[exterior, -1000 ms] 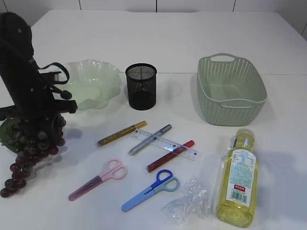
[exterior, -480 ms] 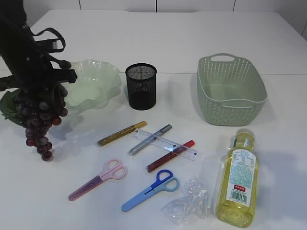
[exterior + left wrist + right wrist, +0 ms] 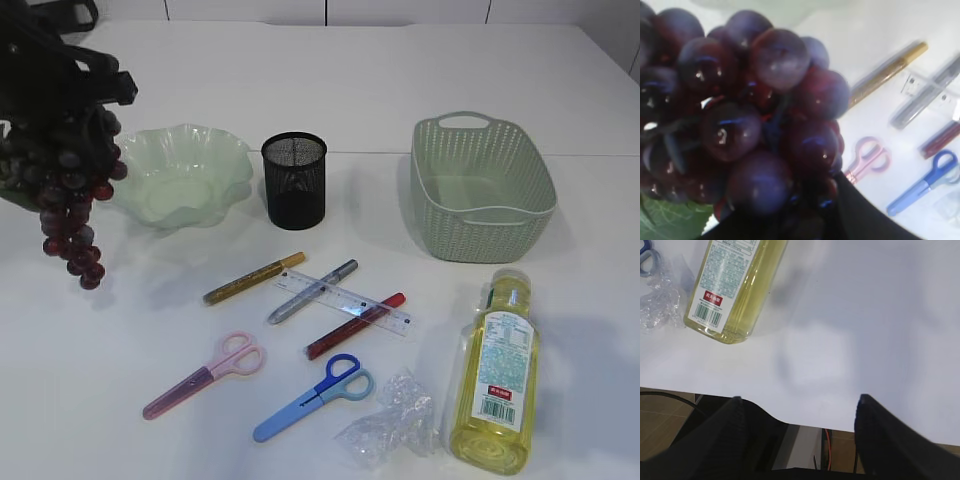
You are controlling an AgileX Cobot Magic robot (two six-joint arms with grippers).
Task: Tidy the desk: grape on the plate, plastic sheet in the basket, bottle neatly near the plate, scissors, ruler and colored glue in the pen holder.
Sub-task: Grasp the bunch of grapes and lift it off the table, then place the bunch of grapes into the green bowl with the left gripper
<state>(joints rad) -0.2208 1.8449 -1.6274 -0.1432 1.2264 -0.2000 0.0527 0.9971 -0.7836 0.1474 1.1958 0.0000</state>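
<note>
Grape bunch is in the air over the table's left edge, just left of the green plate and not yet over it; my left gripper is clamped on its top end, fingers buried in the fruit so I can't see the exact contact, though the left wrist view is filled with grapes pressed right against the camera. Long axis hangs close to vertical, stem end up at the jaws, tapered tip pointing down and a little toward the table's near edge. Risks as I judge them: the grip looks to be on soft berries rather than a firm stem, so a quick sideways swing could let the cluster slide out or shed grapes onto the table; the dangling tip could catch the plate's wavy rim on the way in and shove or tip the plate toward the pen holder beside it; releasing too far left leaves the tail draped off the rim. My right gripper sits idle with its jaws spread wide and nothing between them, near the table's front-right corner beside the bottle and the plastic sheet, well apart from all this.
</note>
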